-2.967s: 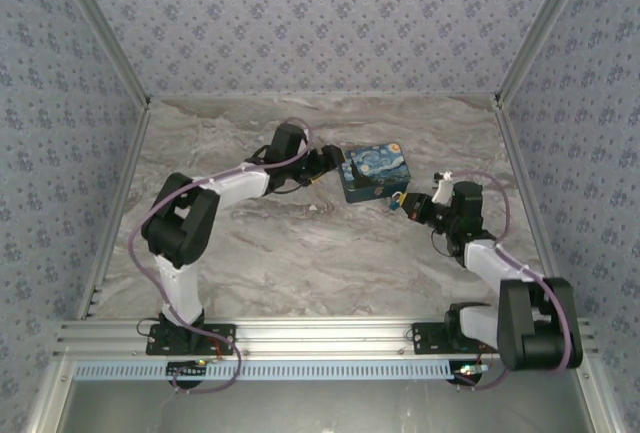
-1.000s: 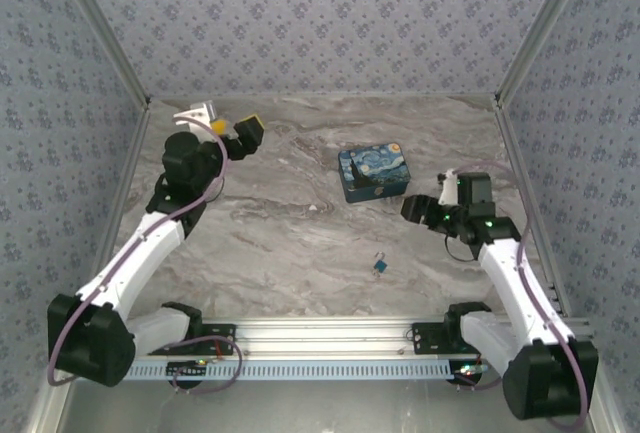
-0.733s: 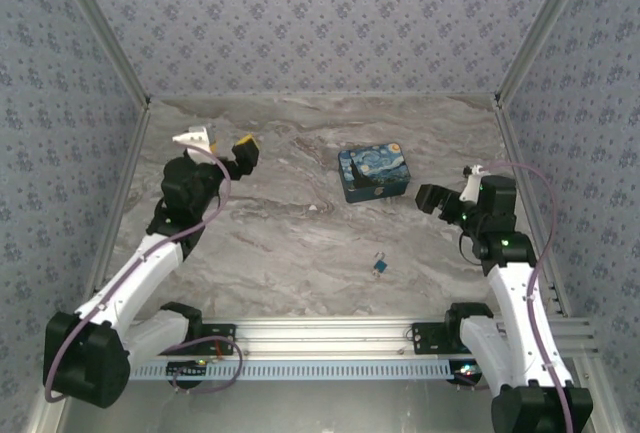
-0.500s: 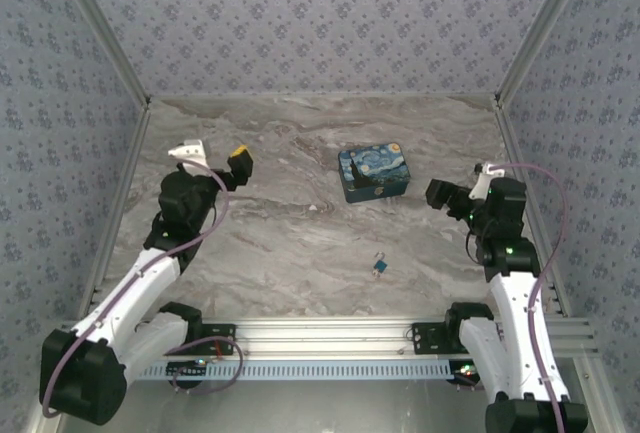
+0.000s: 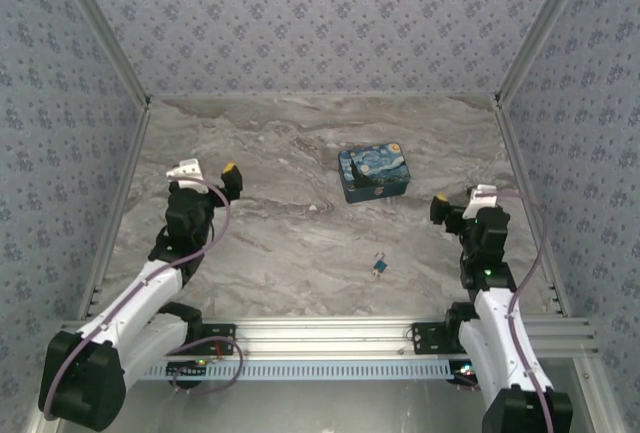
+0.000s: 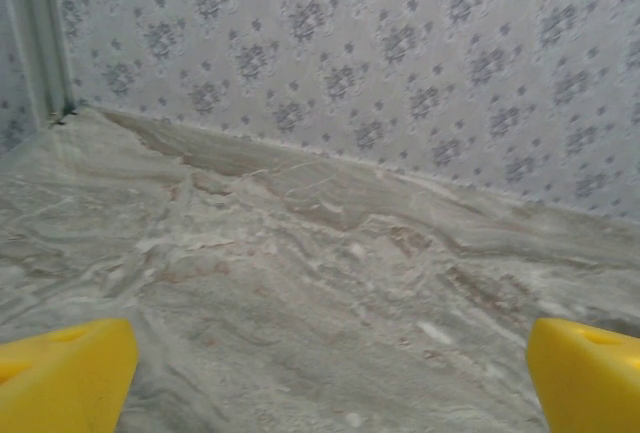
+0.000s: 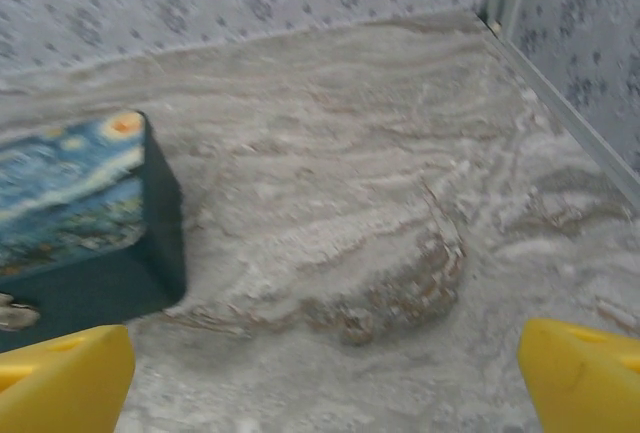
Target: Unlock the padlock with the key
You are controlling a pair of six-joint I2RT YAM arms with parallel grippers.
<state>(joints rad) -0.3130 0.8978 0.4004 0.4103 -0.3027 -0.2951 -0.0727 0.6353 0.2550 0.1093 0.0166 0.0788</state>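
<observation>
The padlock (image 5: 380, 266) is a tiny teal body with a silvery loop. It lies alone on the marble table (image 5: 300, 243), near the front middle. I cannot make out a key apart from it. My left gripper (image 5: 226, 179) hovers over the left of the table, far from the lock. In the left wrist view it (image 6: 325, 383) is open, yellow fingertips (image 6: 62, 378) wide apart over bare marble. My right gripper (image 5: 442, 211) is at the right, beyond the lock. In the right wrist view it (image 7: 322, 378) is open and holds nothing.
A blue-and-yellow swirl-painted box (image 5: 374, 173) stands at the back centre-right; its dark side (image 7: 90, 253) is left of my right gripper, with a small metal fitting (image 7: 12, 313) at its base. Patterned walls close off three sides. An aluminium rail (image 5: 320, 338) runs along the front.
Both arms have drawn back from the box towards their own bases, the left gripper rising higher at the left, the right swinging to the right. The padlock has stayed put for the last second.
</observation>
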